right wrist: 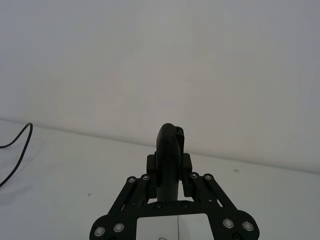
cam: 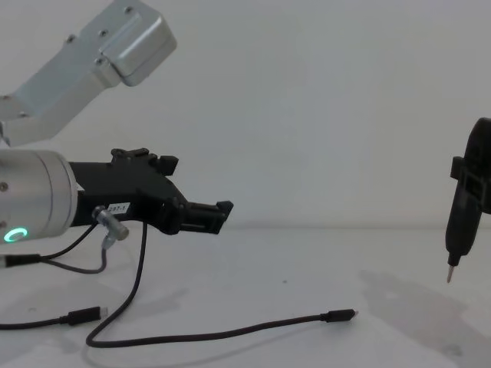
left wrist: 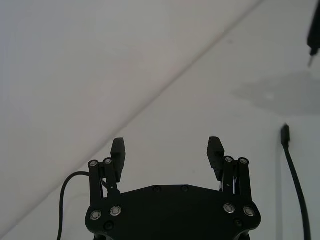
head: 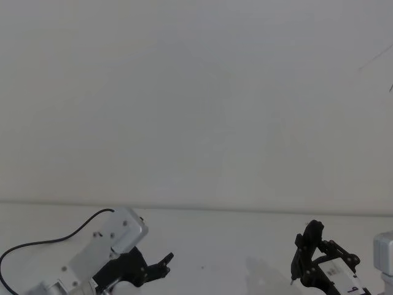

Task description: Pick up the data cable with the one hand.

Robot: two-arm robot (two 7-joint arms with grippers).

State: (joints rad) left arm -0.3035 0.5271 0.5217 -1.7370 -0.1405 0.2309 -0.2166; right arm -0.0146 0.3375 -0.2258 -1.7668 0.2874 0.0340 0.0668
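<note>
Data cable [cam: 245, 330] lying slack on the white table [cam: 307, 268], its plug [cam: 338, 315] turned towards the robot's right and touched by nothing. Left gripper [cam: 222, 212], the hand meant for the pickup, hangs above the plug and off to the robot's left of it, well apart, jaws spread wide with nothing between them. Held high and level, it appears to be lining up ahead of a descent; the grasp is judged not yet begun. Right gripper [right wrist: 170, 167], on the opposite side of the plug, is clamped on a black pen-like tool [cam: 468, 199] carried upright, metal tip above the table and clear of the plug, presumably to leave the plug free for the other hand. Chest view: side profile, giving the full run of cord across the table and the height of the left gripper and the tool tip over the plug. Left wrist view: the spread fingers [left wrist: 118, 149] from behind, with the plug lying off to one side of their gap rather than inside it, an offset the chest view cannot reveal. Right wrist view: the closed hold on the tool, seen end-on.
</note>
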